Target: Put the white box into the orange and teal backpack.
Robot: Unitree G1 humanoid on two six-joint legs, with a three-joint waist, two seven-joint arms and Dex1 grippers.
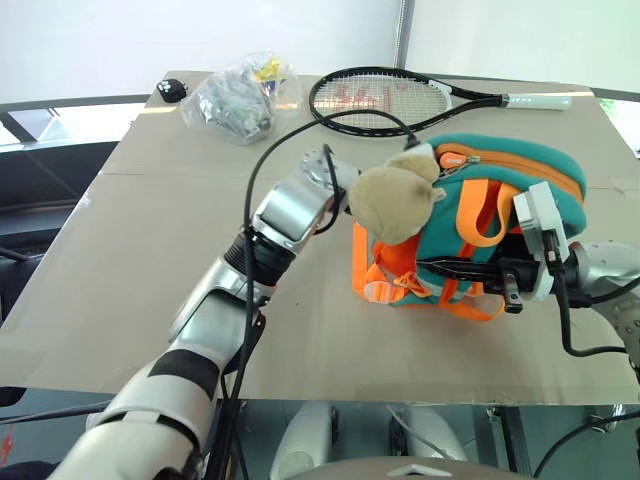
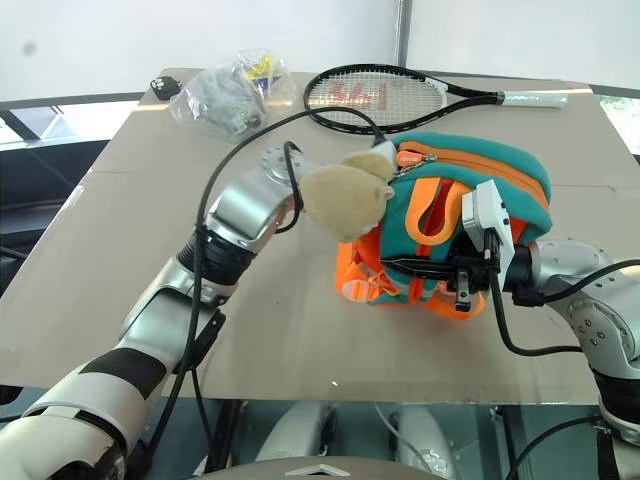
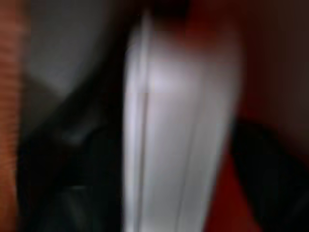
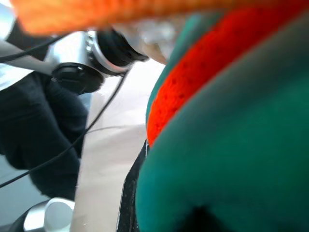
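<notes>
Now look at the table (image 1: 120, 290) first: the orange and teal backpack (image 1: 520, 175) sits on its right half, zip opening up, and your right gripper (image 1: 512, 272) is clenched on the backpack's front edge low down, holding it steady. A racket (image 1: 380, 100) lies behind it, well apart, and a clear bag (image 1: 235, 100) of grey bits sits toward the far left corner.

Your left arm reaches across from the left, its wrist disappearing behind the plush toy (image 1: 392, 200) that hangs on the backpack. The left gripper itself is hidden there in the head views. In the left wrist view the white box (image 3: 178, 145) stands edge-on, right between the dark fingers (image 3: 72, 159), its long axis running straight away along the gripper's own line, with red-orange fabric around it. So the box seems already at or inside the mouth of the backpack.

Whether the left jaws are gripping or have let go, you cannot tell from these views. The left arm is the one at the box; the right only holds the bag.
</notes>
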